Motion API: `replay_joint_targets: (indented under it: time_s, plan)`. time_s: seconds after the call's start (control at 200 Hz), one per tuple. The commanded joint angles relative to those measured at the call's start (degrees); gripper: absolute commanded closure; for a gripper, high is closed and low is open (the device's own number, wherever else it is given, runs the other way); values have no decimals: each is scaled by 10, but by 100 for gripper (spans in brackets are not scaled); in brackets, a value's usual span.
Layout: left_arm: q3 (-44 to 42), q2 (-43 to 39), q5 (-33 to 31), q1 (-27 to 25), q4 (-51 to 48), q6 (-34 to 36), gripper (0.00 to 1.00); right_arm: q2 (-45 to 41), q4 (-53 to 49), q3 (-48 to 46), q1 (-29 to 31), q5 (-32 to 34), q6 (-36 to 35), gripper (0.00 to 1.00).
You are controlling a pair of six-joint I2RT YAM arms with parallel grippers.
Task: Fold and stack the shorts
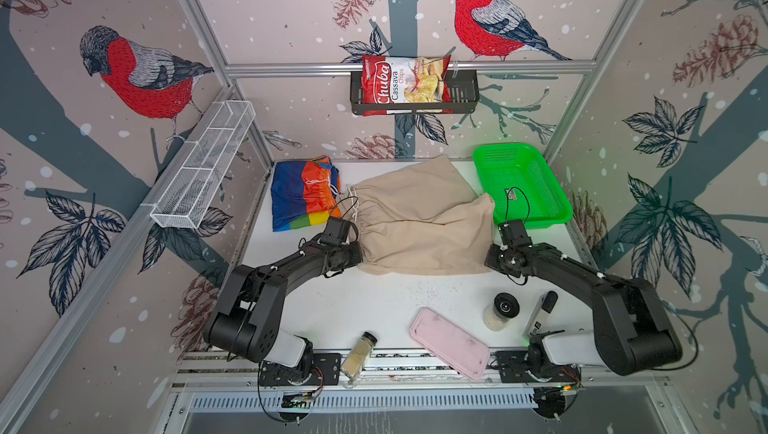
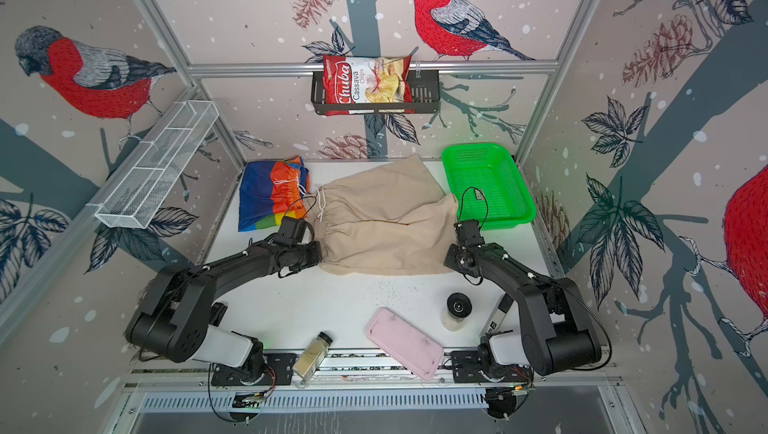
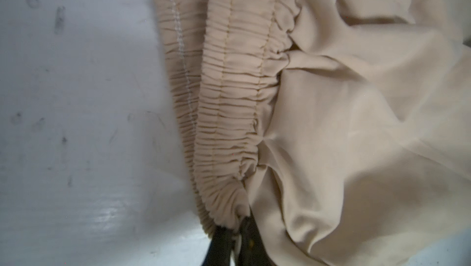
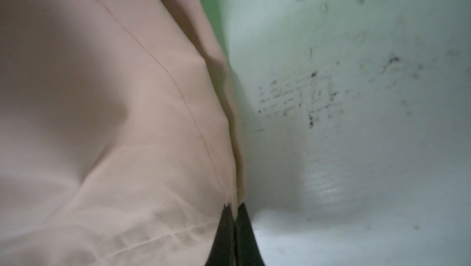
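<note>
The beige shorts (image 1: 419,219) (image 2: 382,224) lie spread across the middle of the white table, waistband to the left and legs to the right. My left gripper (image 3: 235,226) (image 1: 358,255) is shut on the near end of the gathered waistband (image 3: 229,114). The near hem corner of the leg (image 4: 178,201) is pinched in my shut right gripper (image 4: 234,207) (image 1: 493,259). Back left of the beige pair, the rainbow colour-block shorts (image 1: 303,195) (image 2: 270,192) lie folded with a white drawstring on top.
A green mesh basket (image 1: 536,219) stands at the back right, touching the beige leg. Along the front edge are a spice jar (image 1: 358,355), a pink tray (image 1: 451,342), a black-lidded jar (image 1: 503,309) and a white stick-shaped item (image 1: 540,315). A chips bag (image 1: 405,80) sits in a wall rack.
</note>
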Motion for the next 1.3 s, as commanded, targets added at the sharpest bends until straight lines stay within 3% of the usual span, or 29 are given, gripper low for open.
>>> replay_joint_targets:
  time_s: [0.0, 0.315, 0.52, 0.85, 1.141, 1.296]
  plan:
    - [4, -17, -13, -1, -13, 3, 100, -22, -17, 12, -2, 22, -5, 100]
    - [4, -78, -31, -2, -77, 8, 100, -130, -72, 23, -2, 50, 3, 100]
    - [39, -146, -69, -30, -154, 2, 100, -212, -142, 99, 6, 51, 4, 100]
    - [99, -249, -111, -40, -260, -4, 100, -302, -228, 198, 109, 127, 63, 100]
    - [114, -336, -131, -40, -305, -17, 100, -312, -207, 229, 117, 173, 63, 100]
    - [130, -318, -173, -39, -294, 0, 100, -278, -137, 235, 104, 209, 40, 100]
